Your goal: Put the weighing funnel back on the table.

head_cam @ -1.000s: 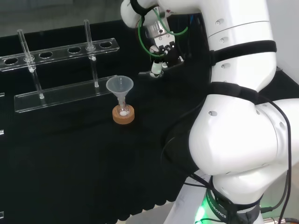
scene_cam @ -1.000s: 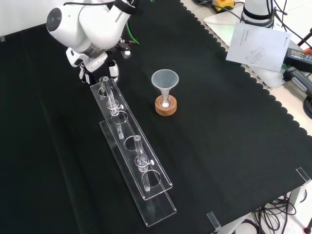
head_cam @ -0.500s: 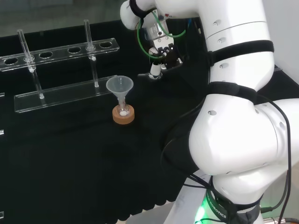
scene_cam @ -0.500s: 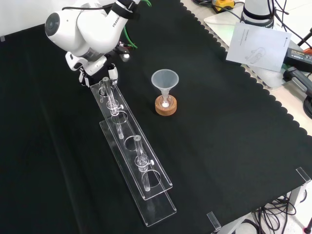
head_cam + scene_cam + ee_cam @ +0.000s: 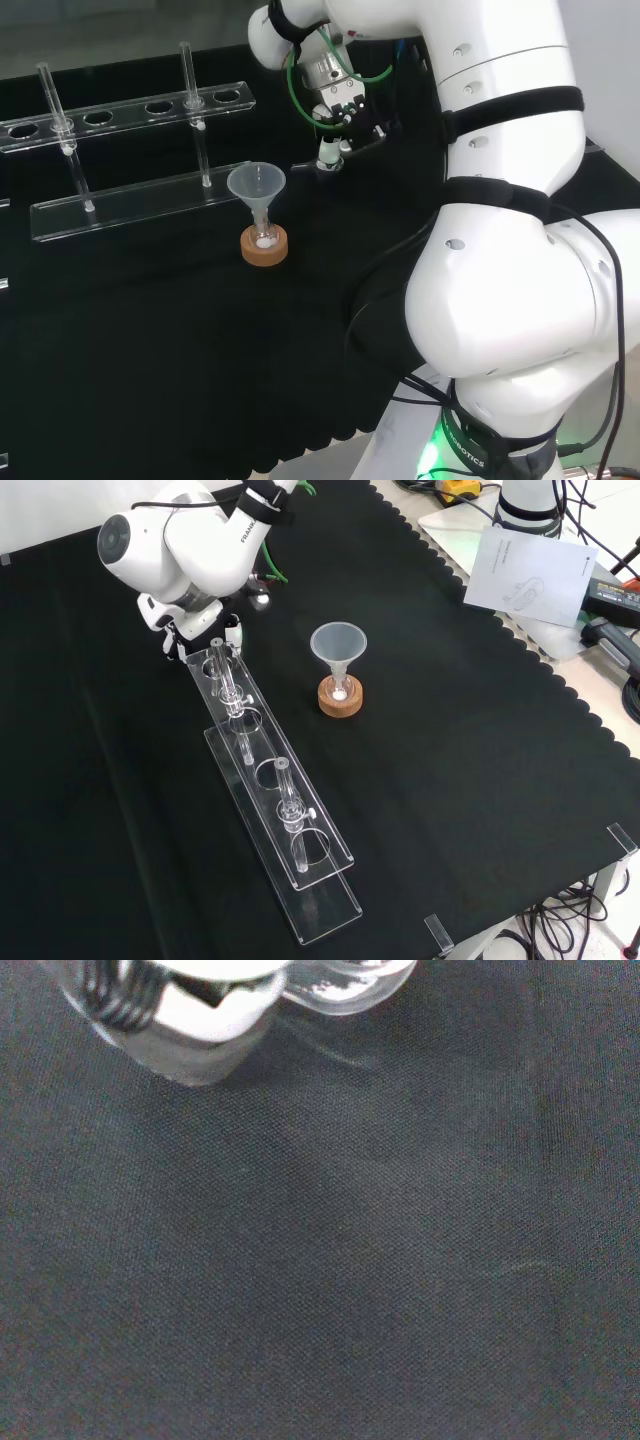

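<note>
In the head view my hand (image 5: 337, 122) hangs low over the cloth, behind and to the right of the funnel (image 5: 256, 185). Its fingers are curled round a small clear piece, the weighing funnel (image 5: 304, 164), whose thin end juts out to the left just above the cloth. The wrist view has the cloth very close, with a blurred white fingertip (image 5: 195, 1005) and the clear edge of the weighing funnel (image 5: 340, 988) beside it. In the front view the hand (image 5: 200, 622) sits under the white arm link, right at the far end of the rack (image 5: 270, 780).
The funnel (image 5: 338, 643) stands in a small flask on a cork ring (image 5: 340, 696). A long clear test tube rack (image 5: 130, 105) with upright tubes runs close by the hand. Papers and cables (image 5: 530, 570) lie off the cloth at the front view's upper right.
The hand has come down and a little to the left in the head view, closer to the cloth, still holding the clear piece. The funnel and rack have not moved.
</note>
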